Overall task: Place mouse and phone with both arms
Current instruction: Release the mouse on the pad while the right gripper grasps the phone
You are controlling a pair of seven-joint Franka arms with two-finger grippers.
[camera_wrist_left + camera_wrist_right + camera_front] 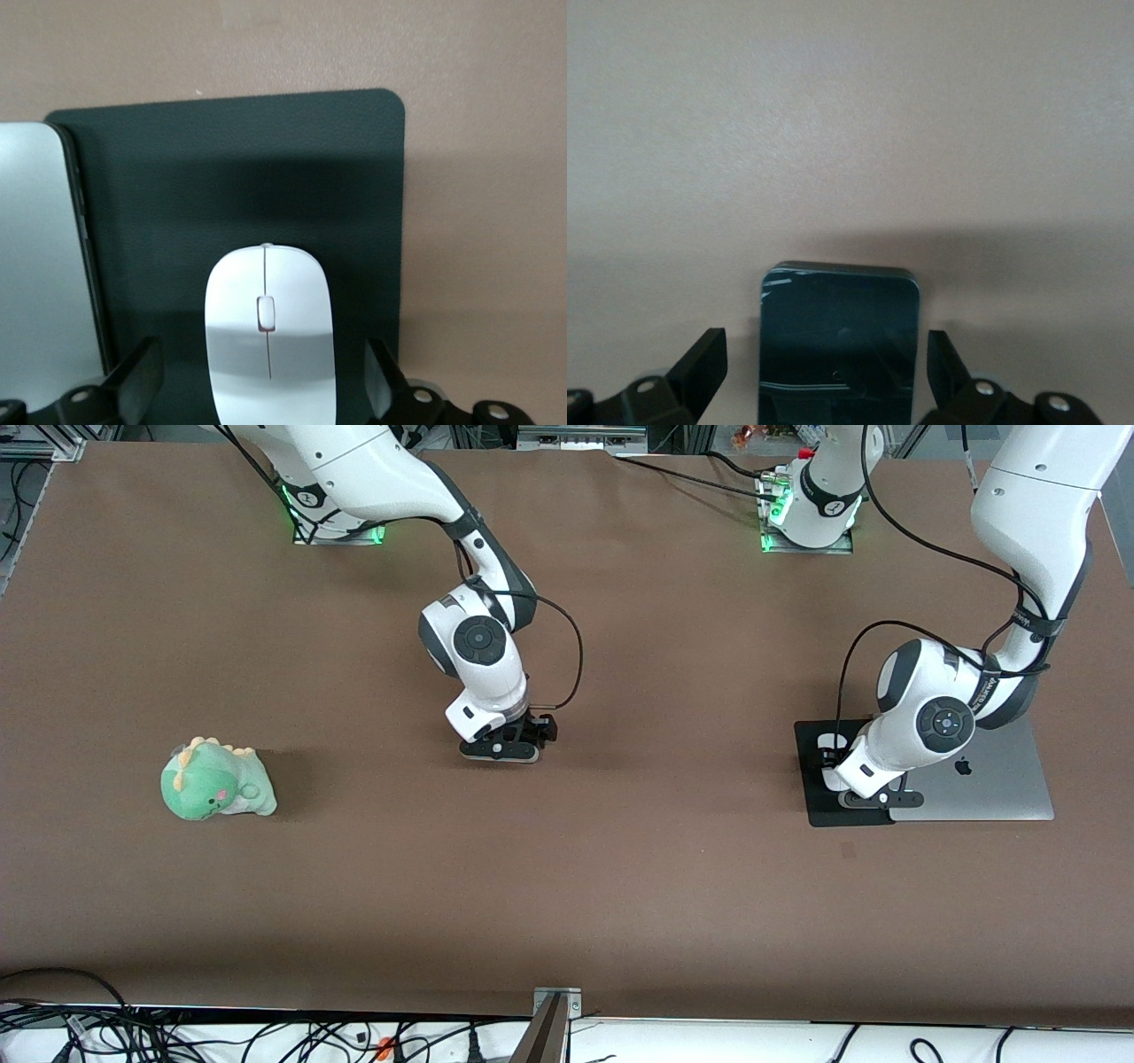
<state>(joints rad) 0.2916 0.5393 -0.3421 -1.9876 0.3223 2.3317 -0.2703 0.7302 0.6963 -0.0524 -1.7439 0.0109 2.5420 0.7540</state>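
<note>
So the mouse (pixel 268 341) sits on the black mat (pixel 266 195), right beside the laptop (pixel 983 779), which makes sense as a desk setup. The left tool (pixel 266 390) hangs low over it, fingers spread wide on either side, not touching. The phone (pixel 839 341) lies flat on the bare table (pixel 620 868), well away from the mat toward the right arm's end, with the right tool (pixel 828 390) straddling it, wide too. Looks like both are set down.

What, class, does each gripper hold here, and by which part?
Nothing. The left gripper is open astride the mouse on the mat; the right gripper is open astride the phone on the table.
</note>
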